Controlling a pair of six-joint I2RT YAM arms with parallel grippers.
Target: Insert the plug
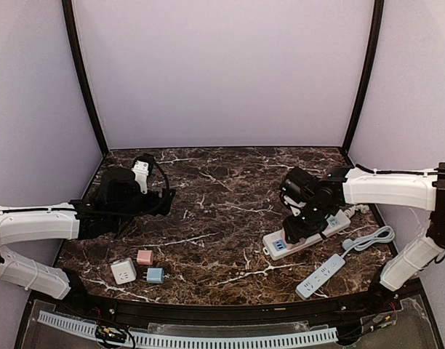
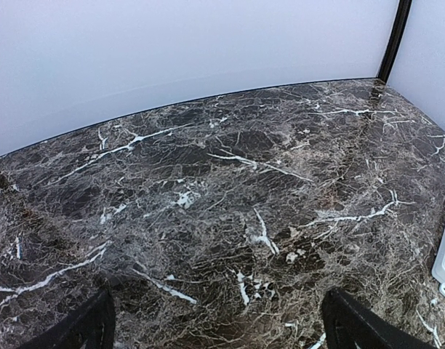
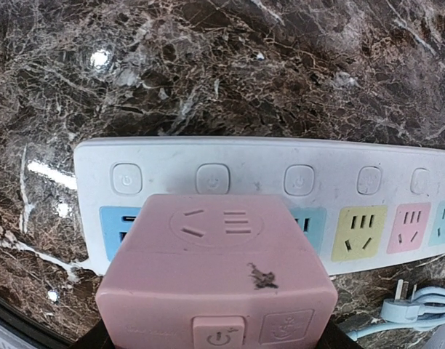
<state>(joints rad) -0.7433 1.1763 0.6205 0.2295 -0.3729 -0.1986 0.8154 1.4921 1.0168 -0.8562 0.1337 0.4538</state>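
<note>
I am holding the pink plug (image 3: 215,269) clamped in the right end effector (image 1: 300,224) above the power strip (image 3: 317,156); insertion pending

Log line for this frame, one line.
right fingers: shut on pink adapter | over blue end of power strip | left fingers: open over marble table

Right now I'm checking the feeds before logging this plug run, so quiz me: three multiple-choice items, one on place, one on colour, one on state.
1. Where do the three loose cubes lie? A near-left B far-right C far-centre
2. Colour of the cube in the right end effector? A blue B pink C yellow
3. The left end effector is: A open, empty B shut on a cable C shut on a cube
1A, top view puts them there; 2B, the right wrist view shows pink; 3A, its fingers stand apart over bare table.
</note>
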